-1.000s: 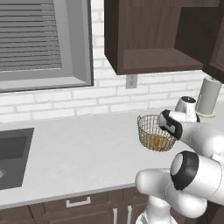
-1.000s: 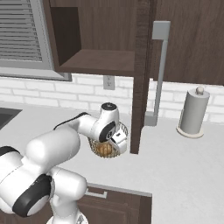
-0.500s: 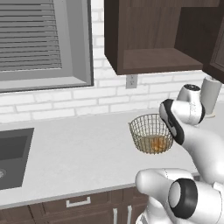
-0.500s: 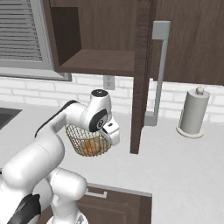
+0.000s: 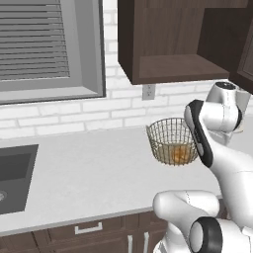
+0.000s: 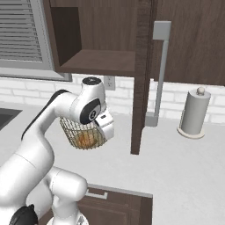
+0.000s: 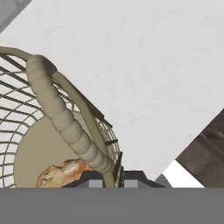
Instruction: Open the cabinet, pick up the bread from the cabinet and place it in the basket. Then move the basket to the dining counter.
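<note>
My gripper [image 7: 112,176] is shut on the rim of the round wire-mesh basket [image 5: 172,142], which hangs in the air above the grey worktop. The golden-brown bread [image 5: 179,154] lies on the basket's beige base, and the hand view shows the bread [image 7: 59,172] there too. In the right base view my gripper [image 6: 105,133] grips the basket [image 6: 82,133] at its right side. Above it, the dark wooden cabinet [image 6: 99,61] stands open with a bare shelf. Its door [image 6: 141,74] swings out edge-on, silver handle [image 6: 161,74] facing right. The dining counter is out of view.
A dark sink [image 5: 15,173] is set into the worktop [image 5: 89,173] at the left, under a window with blinds [image 5: 44,44]. A paper towel roll [image 6: 194,114] stands at the right by the brick wall. Drawers with short handles [image 5: 88,228] run below the counter edge.
The basket with the bread has risen slightly and moved away from the open cabinet door, leftward in the right base view. The arm has swung up with it.
</note>
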